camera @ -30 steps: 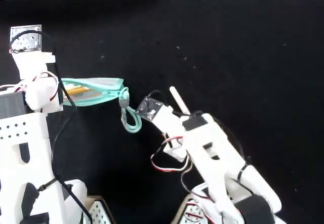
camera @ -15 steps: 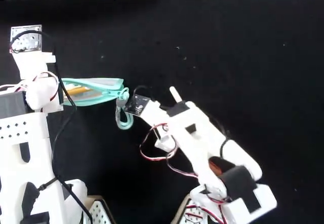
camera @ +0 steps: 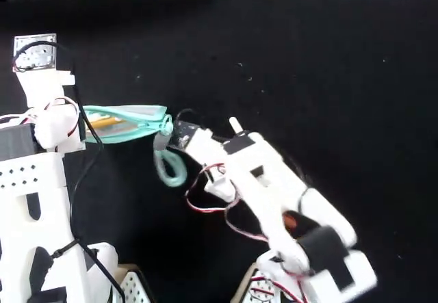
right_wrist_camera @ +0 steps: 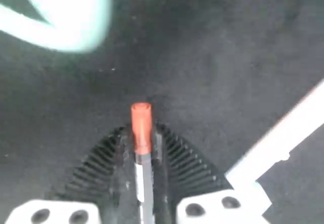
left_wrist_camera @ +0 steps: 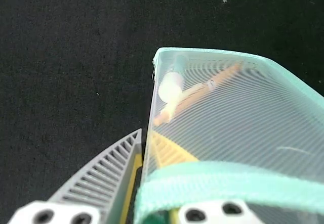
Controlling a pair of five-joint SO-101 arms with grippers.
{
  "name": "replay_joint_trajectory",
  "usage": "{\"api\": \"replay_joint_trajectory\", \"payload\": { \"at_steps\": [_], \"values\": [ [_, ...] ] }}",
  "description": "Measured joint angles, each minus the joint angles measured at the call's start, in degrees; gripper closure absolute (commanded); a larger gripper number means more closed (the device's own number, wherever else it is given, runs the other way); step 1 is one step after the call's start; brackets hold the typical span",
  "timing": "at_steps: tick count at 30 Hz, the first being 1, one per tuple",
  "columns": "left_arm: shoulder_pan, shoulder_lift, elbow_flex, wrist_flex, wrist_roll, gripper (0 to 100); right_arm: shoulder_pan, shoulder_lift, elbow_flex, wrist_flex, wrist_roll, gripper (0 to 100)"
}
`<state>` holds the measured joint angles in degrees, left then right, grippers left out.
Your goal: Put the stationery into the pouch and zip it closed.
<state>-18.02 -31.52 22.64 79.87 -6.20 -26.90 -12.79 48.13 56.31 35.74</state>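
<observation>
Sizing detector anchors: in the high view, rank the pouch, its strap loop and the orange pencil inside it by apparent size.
1. pouch: largest, even with one end hidden.
2. strap loop: clearly smaller than the pouch.
3. orange pencil: a thin sliver. It is partly covered, so its full length is unsure.

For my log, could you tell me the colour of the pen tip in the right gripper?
Red-orange pen tip, best seen in the right wrist view.
</observation>
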Motion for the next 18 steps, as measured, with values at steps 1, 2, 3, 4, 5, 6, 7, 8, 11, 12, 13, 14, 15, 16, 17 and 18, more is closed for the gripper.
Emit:
{"api": "replay_joint_trajectory", "payload": {
  "at_steps": [1, 2, 3, 4, 5, 6, 7, 8, 11, 12, 13, 14, 15, 16, 17, 18],
  "values": [
    [0.0, 0.0, 0.0, 0.0, 0.0, 97, 0.2, -3.5, 0.0, 1.5, 0.0, 98.6],
    [0.0, 0.0, 0.0, 0.0, 0.0, 97, 0.7, -7.4, 0.0, 3.2, 0.0, 98.6],
    [0.0, 0.0, 0.0, 0.0, 0.0, 97, 1.5, -11.9, 0.0, 5.0, -0.1, 98.6],
    [0.0, 0.0, 0.0, 0.0, 0.0, 97, 2.6, -16.6, 0.0, 6.7, -0.1, 98.6],
    [0.0, 0.0, 0.0, 0.0, 0.0, 97, 3.2, -22.0, 0.0, 8.4, -0.1, 98.6],
    [0.0, 0.0, 0.0, 0.0, 0.0, 97, 3.4, -27.3, 0.0, 9.6, -0.1, 98.6],
    [0.0, 0.0, 0.0, 0.0, 0.0, 97, 3.4, -32.9, 0.0, 10.6, -0.1, 98.6],
    [0.0, 0.0, 0.0, 0.0, 0.0, 97, 3.4, -38.6, 0.0, 11.2, -0.2, 98.6],
    [0.0, 0.0, 0.0, 0.0, 0.0, 97, 2.5, -55.3, 0.1, 10.9, -4.6, 98.6],
    [0.0, 0.0, 0.0, 0.0, 0.0, 97, 1.8, -60.2, 0.3, 9.8, -6.8, 98.6],
    [0.0, 0.0, 0.0, 0.0, 0.0, 97, 1.1, -65.1, 0.4, 8.4, -8.8, 98.6],
    [0.0, 0.0, 0.0, 0.0, 0.0, 97, 0.4, -69.4, 0.5, 6.5, -10.8, 98.6],
    [0.0, 0.0, 0.0, 0.0, 0.0, 97, -0.4, -72.6, 0.8, 4.3, -12.7, 98.6],
    [0.0, 0.0, 0.0, 0.0, 0.0, 97, -1.2, -74.8, 1.3, 1.5, -14.2, 98.6],
    [0.0, 0.0, 0.0, 0.0, 0.0, 97, -1.9, -76.1, 2.1, -1.5, -15.4, 98.6],
    [0.0, 0.0, 0.0, 0.0, 0.0, 97, -2.5, -76.8, 3.0, -4.8, -16.2, 98.6]
  ]
}}
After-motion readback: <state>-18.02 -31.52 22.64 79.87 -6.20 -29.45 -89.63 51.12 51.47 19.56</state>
